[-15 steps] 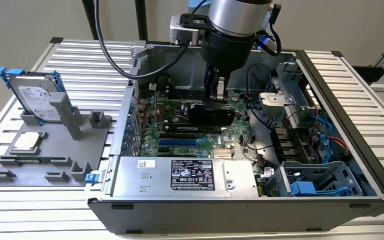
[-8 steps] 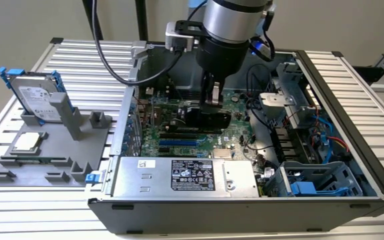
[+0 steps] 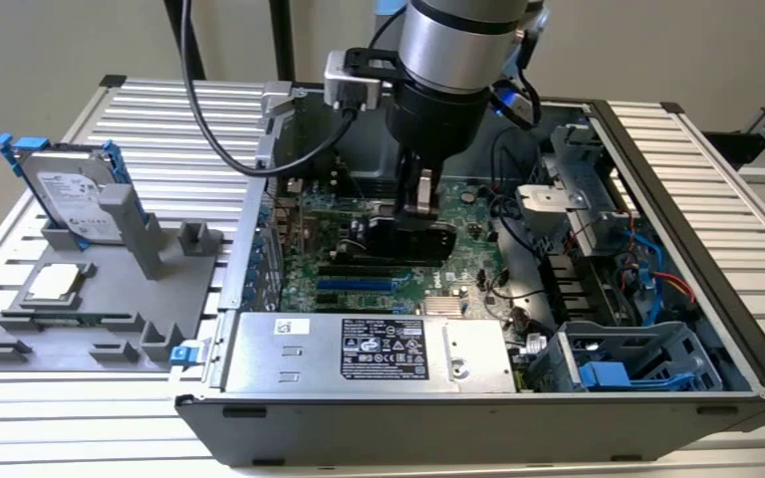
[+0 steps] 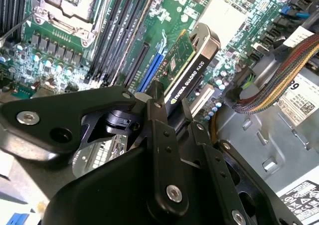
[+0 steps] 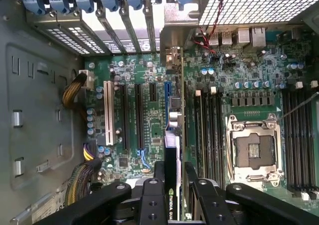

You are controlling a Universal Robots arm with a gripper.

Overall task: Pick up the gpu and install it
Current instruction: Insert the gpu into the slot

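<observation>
Gripper (image 4: pixel 169 110) clamped on gpu (image 4: pixel 187 68), edge-down | exterior view: over motherboard (image 3: pixel 356 249) inside computer case (image 3: pixel 701 249) | first wrist view: above blue slot (image 5: pixel 167 93)

In the first wrist view, the end effector (image 5: pixel 172 182) is clamped on the gpu (image 5: pixel 172 150), held edge-on with one black finger (image 5: pixel 158 171) on each side. The card stands over the green motherboard (image 5: pixel 239 85), in line with the blue expansion slot (image 5: pixel 167 93). A white slot (image 5: pixel 108 112) and black slots lie beside it. The empty CPU socket (image 5: pixel 253 150) sits between rows of black memory slots (image 5: pixel 209 130).
</observation>
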